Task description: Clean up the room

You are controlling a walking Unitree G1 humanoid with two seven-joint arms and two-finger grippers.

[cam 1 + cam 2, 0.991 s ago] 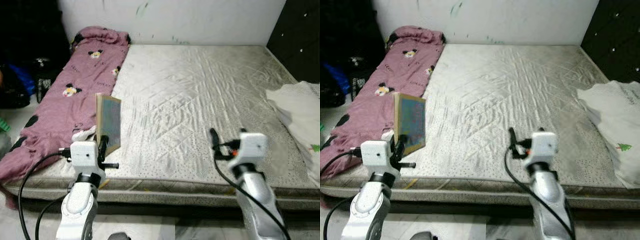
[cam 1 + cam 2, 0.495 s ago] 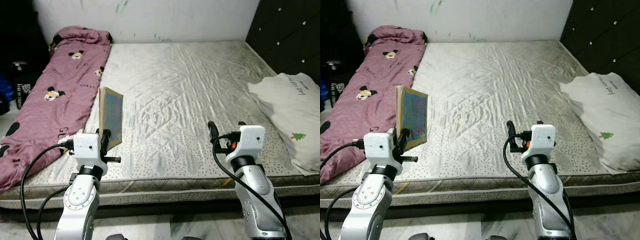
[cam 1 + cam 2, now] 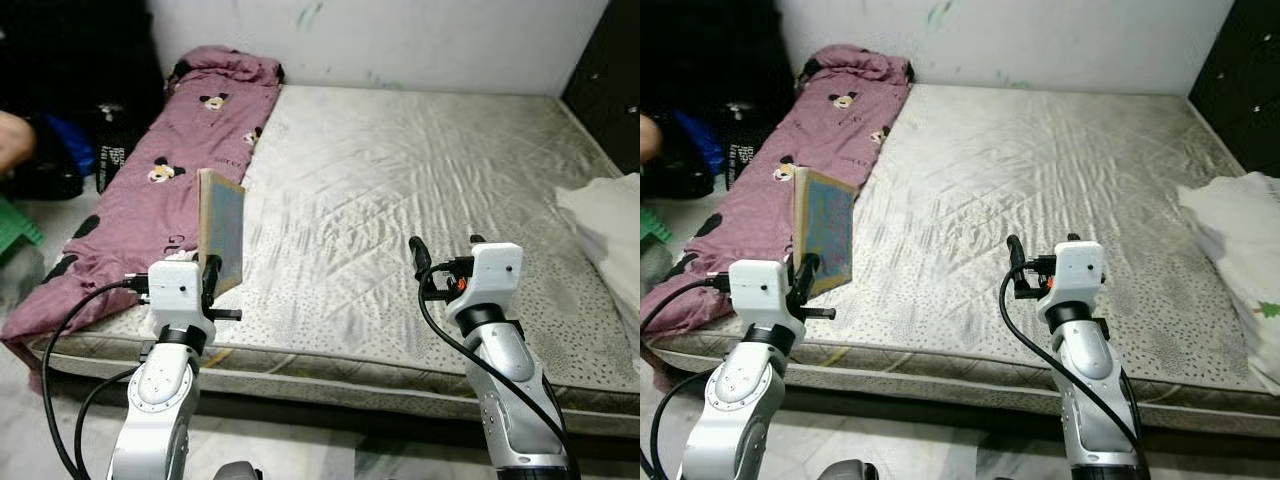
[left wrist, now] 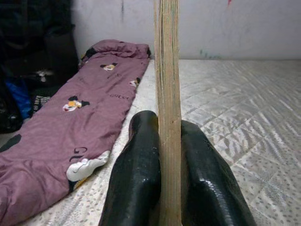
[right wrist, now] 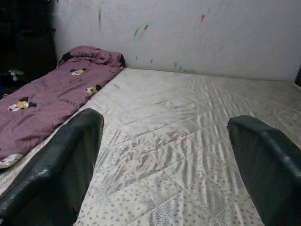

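Note:
My left gripper (image 3: pixel 212 272) is shut on a thin book (image 3: pixel 221 227) with a blue-green cover, held upright on its edge over the near left part of the bare mattress (image 3: pixel 400 190). The left wrist view looks straight along the book's tan page edge (image 4: pixel 168 94), pinched between the two black fingers (image 4: pixel 138 174). My right gripper (image 3: pixel 445 250) is open with nothing in it, hovering over the mattress's near right part; its fingers (image 5: pixel 61 160) stand far apart in the right wrist view.
A pink cartoon-mouse blanket (image 3: pixel 170 170) lies along the mattress's left side. A white pillow (image 3: pixel 1240 230) rests at the right edge. Dark bags (image 3: pixel 90 150) and a green object (image 3: pixel 15 235) sit on the floor at left. A white wall (image 3: pixel 400 35) stands behind.
The whole picture has swung, first toward the right and then back left, so the camera moved. Both arms keep the same pose and the book stays in the left gripper.

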